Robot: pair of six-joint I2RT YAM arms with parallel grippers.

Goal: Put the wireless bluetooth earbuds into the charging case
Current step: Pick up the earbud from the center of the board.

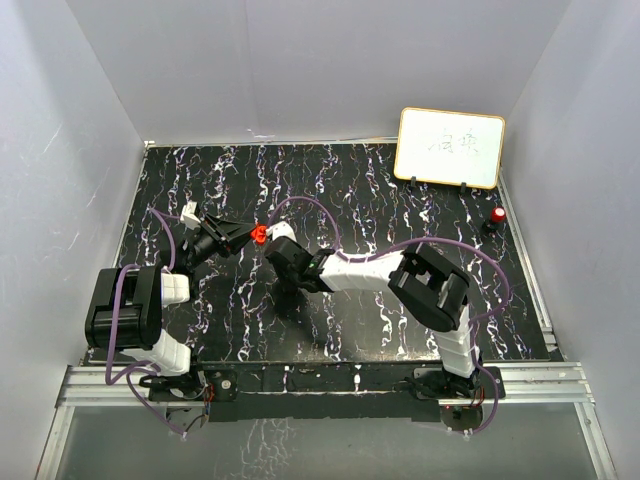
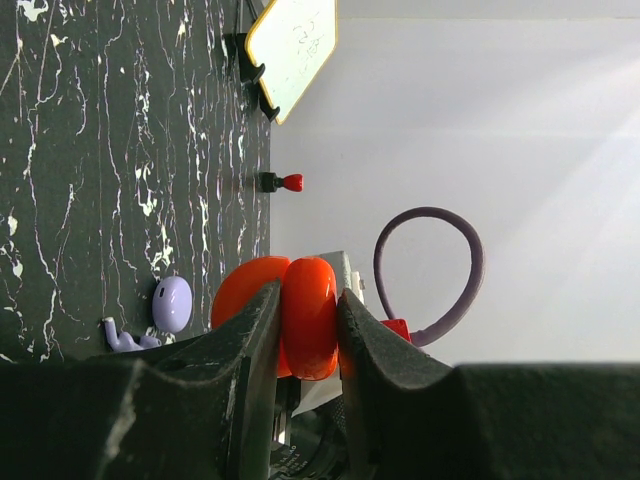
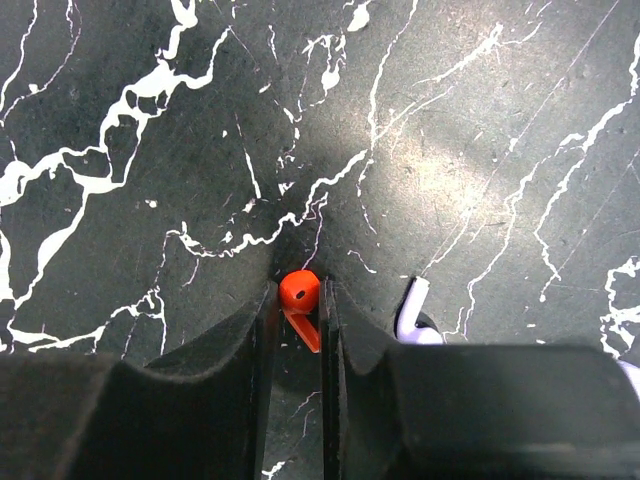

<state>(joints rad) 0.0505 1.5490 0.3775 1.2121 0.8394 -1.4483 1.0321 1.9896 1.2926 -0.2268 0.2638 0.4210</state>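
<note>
Your left tool (image 2: 308,300) was clamped on the red charging case (image 2: 310,335), its rounded halves pinched between the fingers. Your right tool (image 3: 297,300) was nearly closed, gripping the red earbud (image 3: 299,290) between its tips, down at the tabletop, well below that case. The pale purple earbud (image 2: 122,337) lay on the black marbled tabletop (image 2: 80,150) near the case. The whiteboard (image 2: 295,45) stood well apart from it.

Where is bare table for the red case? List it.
Free: the back strip left of the whiteboard, and the near middle between the arm bases. Crowded: the centre, where the left gripper holds the red case higher than the right gripper.
</note>
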